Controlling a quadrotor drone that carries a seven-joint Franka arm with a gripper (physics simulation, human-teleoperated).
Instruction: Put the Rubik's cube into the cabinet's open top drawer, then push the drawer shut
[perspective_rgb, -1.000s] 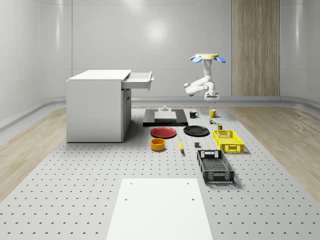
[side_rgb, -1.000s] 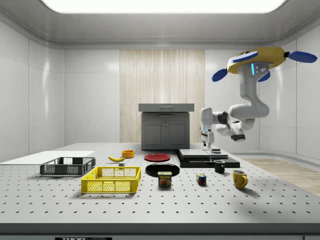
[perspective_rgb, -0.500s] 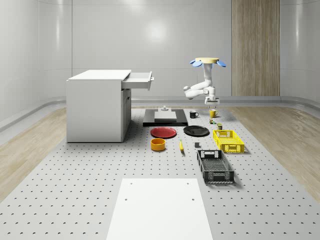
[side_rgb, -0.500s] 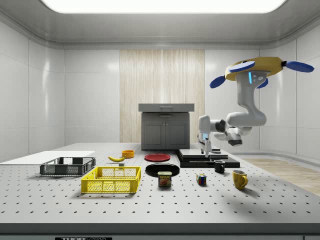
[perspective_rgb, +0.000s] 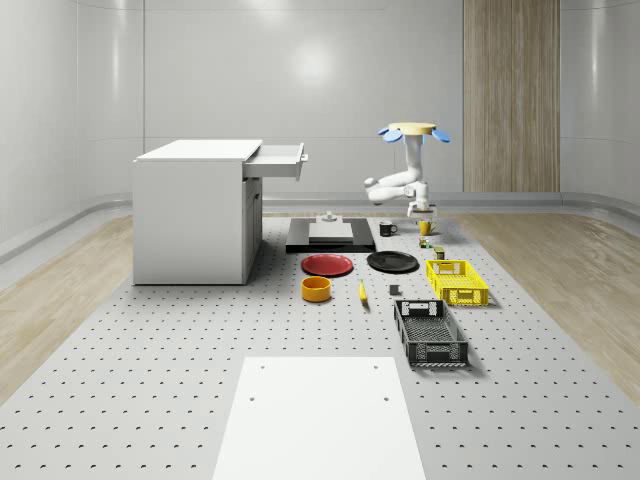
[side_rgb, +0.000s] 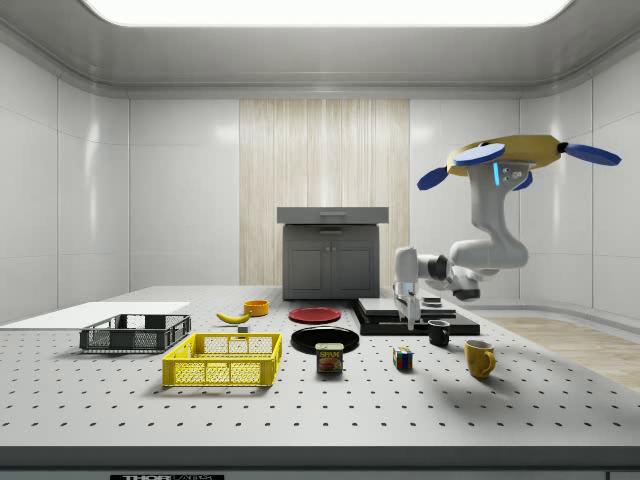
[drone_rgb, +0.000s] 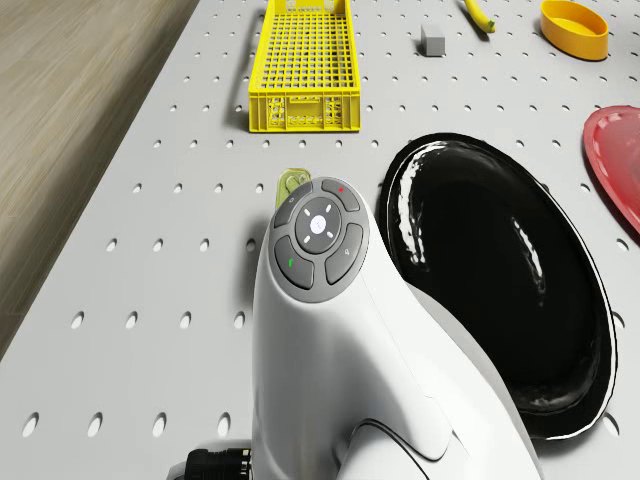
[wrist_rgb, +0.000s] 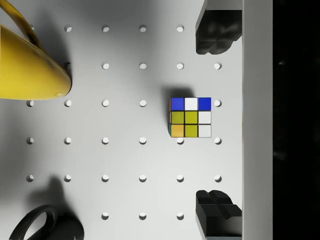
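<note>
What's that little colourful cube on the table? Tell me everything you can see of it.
It is a Rubik's cube, small, with glossy plastic-looking squares. In the wrist view its top face shows blue, white, yellow and orange squares, so it is scrambled. It sits flat and upright on the perforated table, touching nothing else. In the side view the Rubik's cube stands between the Spam can and the yellow mug. The open gripper hangs above it, its fingers well apart and not touching it.
</note>
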